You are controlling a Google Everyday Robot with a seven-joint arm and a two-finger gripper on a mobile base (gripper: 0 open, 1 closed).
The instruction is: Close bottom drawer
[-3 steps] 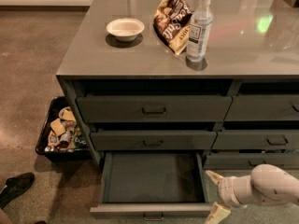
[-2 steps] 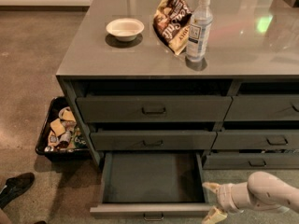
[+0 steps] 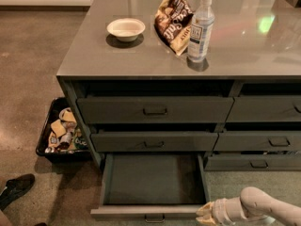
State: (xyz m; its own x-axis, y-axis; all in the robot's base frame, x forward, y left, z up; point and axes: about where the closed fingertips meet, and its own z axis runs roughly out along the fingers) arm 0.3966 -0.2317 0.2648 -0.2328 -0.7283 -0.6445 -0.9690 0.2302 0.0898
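Observation:
The bottom drawer (image 3: 153, 179) of the left stack is pulled wide open. Its bare grey inside is empty. Its flat front (image 3: 146, 213) lies along the lower edge of the camera view, with a small pull handle (image 3: 154, 218) in the middle. The two drawers above it are shut. My gripper (image 3: 205, 214) is at the drawer's front right corner, low in the view, right by the end of the front. Its pale fingertips point left. My white arm (image 3: 263, 208) runs off to the lower right.
On the counter (image 3: 94, 55) stand a white bowl (image 3: 125, 29), a snack bag (image 3: 173, 20) and a water bottle (image 3: 200, 28). A black bin (image 3: 61, 132) of packets sits on the floor to the left. A black shoe (image 3: 15, 188) is at the lower left.
My gripper and arm have moved down and slightly left, to the front right corner of the open drawer. The drawer has not moved.

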